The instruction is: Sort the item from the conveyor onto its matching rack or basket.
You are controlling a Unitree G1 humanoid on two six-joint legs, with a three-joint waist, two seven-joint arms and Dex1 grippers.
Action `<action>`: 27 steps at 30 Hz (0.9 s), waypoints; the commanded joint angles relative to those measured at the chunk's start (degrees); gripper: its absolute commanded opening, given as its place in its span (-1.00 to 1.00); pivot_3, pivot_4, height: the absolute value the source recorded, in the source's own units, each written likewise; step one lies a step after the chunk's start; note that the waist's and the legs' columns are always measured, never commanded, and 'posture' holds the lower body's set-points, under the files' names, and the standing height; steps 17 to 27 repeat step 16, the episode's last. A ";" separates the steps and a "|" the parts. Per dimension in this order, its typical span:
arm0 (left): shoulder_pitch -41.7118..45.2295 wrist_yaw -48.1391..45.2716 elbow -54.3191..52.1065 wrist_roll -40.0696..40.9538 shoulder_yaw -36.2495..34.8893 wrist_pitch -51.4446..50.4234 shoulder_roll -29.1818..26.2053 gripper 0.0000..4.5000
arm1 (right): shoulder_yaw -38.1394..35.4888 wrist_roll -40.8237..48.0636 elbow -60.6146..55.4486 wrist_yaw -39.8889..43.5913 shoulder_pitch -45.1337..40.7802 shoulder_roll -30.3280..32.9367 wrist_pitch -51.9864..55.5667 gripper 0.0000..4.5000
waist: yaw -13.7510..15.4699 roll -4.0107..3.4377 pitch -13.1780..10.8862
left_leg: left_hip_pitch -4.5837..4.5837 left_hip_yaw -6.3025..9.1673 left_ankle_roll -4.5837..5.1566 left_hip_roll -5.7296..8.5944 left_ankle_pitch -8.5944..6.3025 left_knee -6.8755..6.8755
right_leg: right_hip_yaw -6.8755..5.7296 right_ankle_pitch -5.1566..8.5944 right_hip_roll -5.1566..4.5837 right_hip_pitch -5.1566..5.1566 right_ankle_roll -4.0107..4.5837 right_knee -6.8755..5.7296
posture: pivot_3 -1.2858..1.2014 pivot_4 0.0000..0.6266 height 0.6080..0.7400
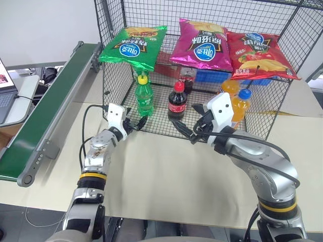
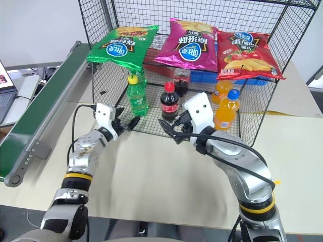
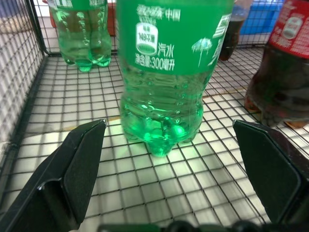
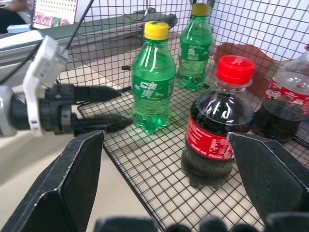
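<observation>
Left wrist view has the left gripper (image 3: 166, 169) spread wide, the green soda bottle (image 3: 169, 72) standing free on the cage rack (image 3: 72, 159) floor. Right gripper (image 4: 166, 169) also spread, empty. I'd back straight out, level, so neither finger clips it.

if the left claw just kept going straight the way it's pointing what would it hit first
Most likely the green bottle standing on the rack's mesh floor. It sits dead ahead between the open left claw fingers, apart from both. How much gap remains is unclear.
</observation>
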State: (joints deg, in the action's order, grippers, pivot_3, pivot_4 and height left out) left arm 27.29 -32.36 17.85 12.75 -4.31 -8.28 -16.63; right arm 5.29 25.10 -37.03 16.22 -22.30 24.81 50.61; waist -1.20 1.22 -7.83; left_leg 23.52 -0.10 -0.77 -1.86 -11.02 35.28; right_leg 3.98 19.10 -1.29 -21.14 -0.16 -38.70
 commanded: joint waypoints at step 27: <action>-10.81 -14.81 -34.03 14.30 -10.13 -23.05 -26.80 0.99 | -14.43 9.87 -5.19 12.29 5.20 12.05 -1.77 1.00 | -1.19 -0.05 -0.06 | -0.46 0.04 -0.02 -0.12 0.00 -0.18 | -0.02 0.04 -0.03 0.66 -0.02 0.62 | 0.03 -0.52 1.00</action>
